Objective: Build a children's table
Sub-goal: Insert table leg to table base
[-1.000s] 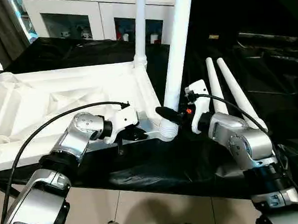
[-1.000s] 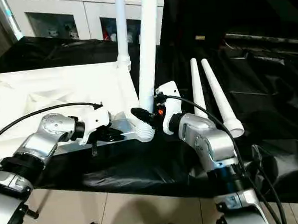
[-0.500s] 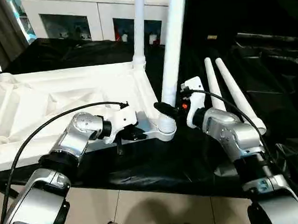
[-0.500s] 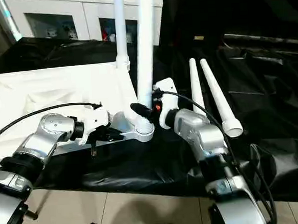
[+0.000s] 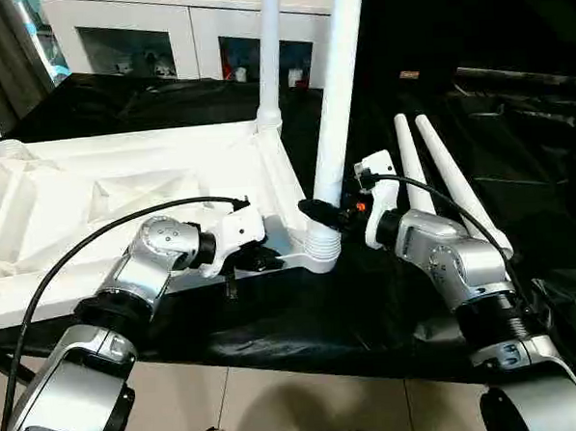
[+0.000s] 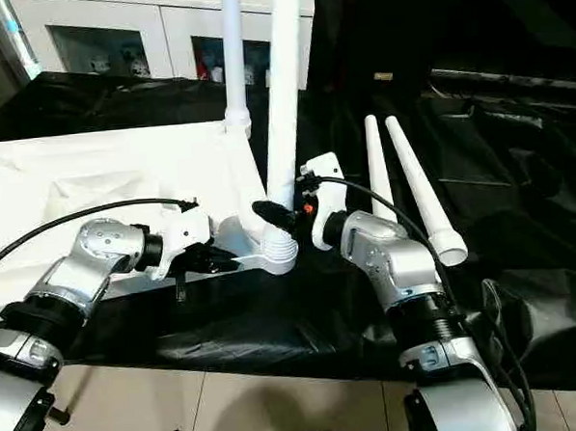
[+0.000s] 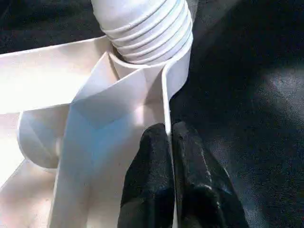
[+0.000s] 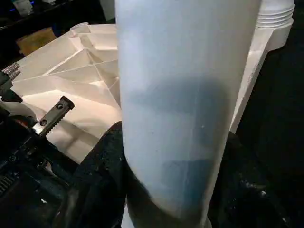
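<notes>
White plastic table top (image 5: pixel 123 200), ribbed underside up, left-centre on black-draped tabletop (image 5: pixel 303 321); left gripper (image 5: pixel 261 258) pinched together on its near rim; right gripper (image 5: pixel 328 213) clamped around upright tapered white leg (image 5: pixel 335 107), long axis vertical over corner socket (image 5: pixel 321 252); two spare legs (image 5: pixel 440 174) right.

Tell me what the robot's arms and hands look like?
Both arms are shiny silver metal tubes with round joints and black rings. Each wrist is a white block. The left gripper and right gripper each have two black fingers. A black cable loops to each wrist, and a little orange-red spot glows by the right one.
</notes>
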